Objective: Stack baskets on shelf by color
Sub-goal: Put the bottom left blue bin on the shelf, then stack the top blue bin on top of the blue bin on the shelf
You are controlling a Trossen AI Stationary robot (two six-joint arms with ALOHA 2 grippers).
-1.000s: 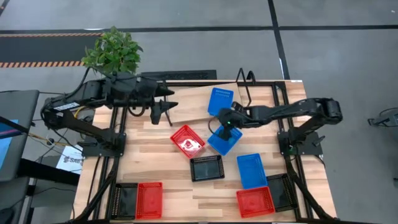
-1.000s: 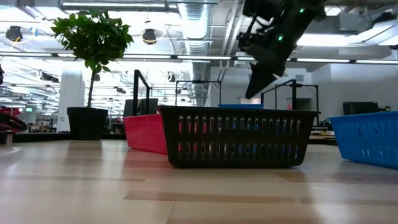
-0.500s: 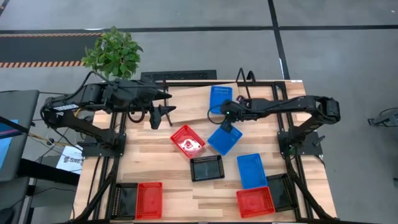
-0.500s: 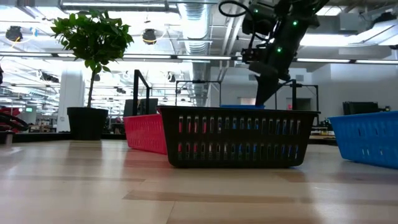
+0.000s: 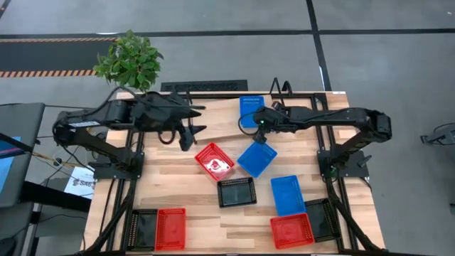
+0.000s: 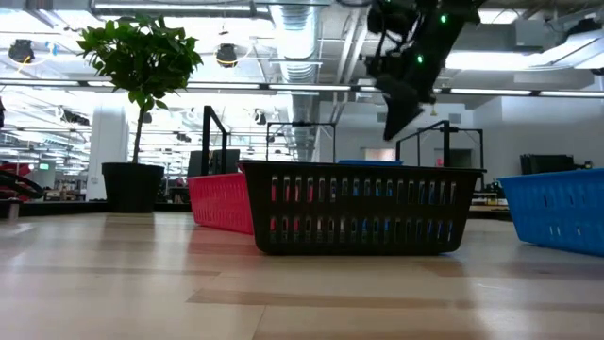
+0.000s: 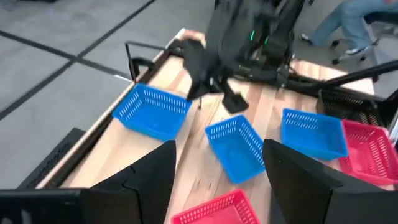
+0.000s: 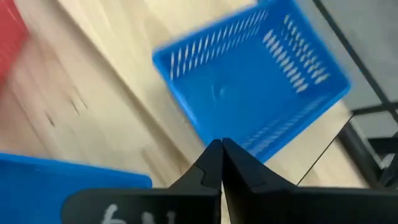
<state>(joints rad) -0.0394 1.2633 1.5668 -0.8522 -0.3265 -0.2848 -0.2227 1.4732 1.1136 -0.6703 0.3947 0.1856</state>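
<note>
No readable writing anywhere on the baskets, just perforated plastic mesh walls on shallow rectangular tubs. The right end effector hangs above the wooden worktop with its dark fingers pinched together on nothing, right at the near edge of the blue basket on the shelf, with a second blue basket lying tilted just beside and below it. The left end effector hovers spread wide and empty near the back left of the worktop. A red basket and a black basket sit mid-table; a third blue basket lies farther forward.
</note>
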